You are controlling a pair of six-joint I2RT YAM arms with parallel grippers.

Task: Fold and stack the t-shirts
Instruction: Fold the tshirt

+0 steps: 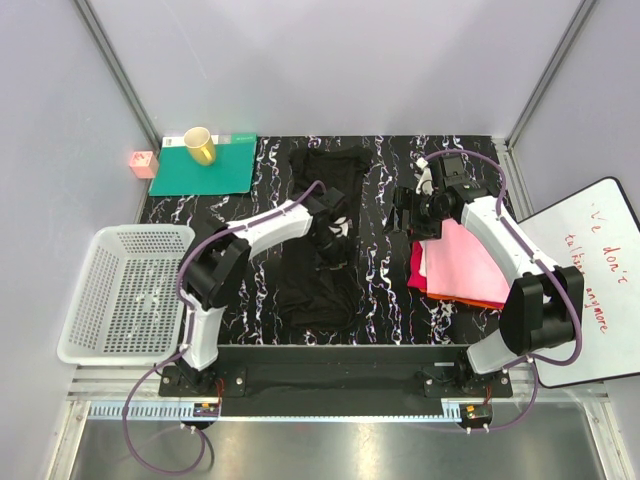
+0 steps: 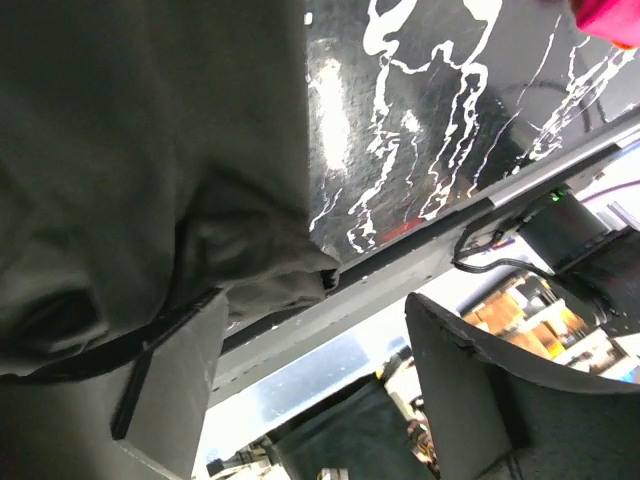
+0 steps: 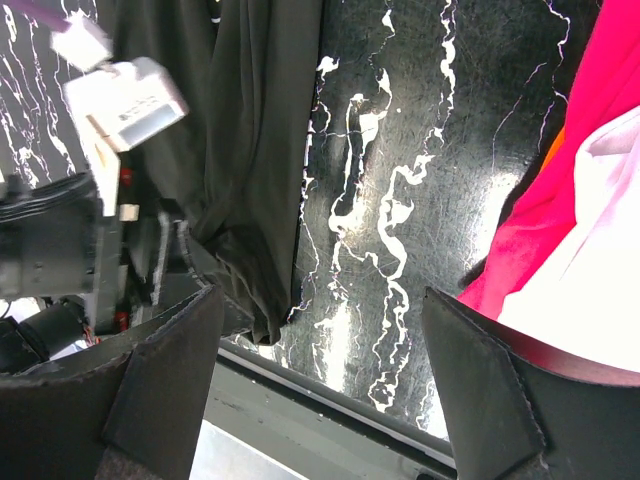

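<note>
The black t-shirt [image 1: 318, 270] lies lengthwise on the marble table's middle, partly folded into a long strip. My left gripper [image 1: 335, 242] hovers over its right side, jaws open. In the left wrist view [image 2: 330, 400] nothing is between the fingers, and the black cloth [image 2: 150, 150] bunches against the left finger [image 2: 170, 390]. My right gripper [image 1: 410, 215] is open and empty over bare table, between the black shirt [image 3: 250, 150] and the folded pink, red and orange stack [image 1: 460, 265]. That stack shows at the right of the right wrist view [image 3: 590, 200].
A white basket [image 1: 125, 290] stands at the left edge. A green mat [image 1: 205, 170] with a yellow cup [image 1: 200, 147] lies at the back left, with a small pink box [image 1: 142, 163] beside it. A whiteboard [image 1: 595, 270] leans at the right.
</note>
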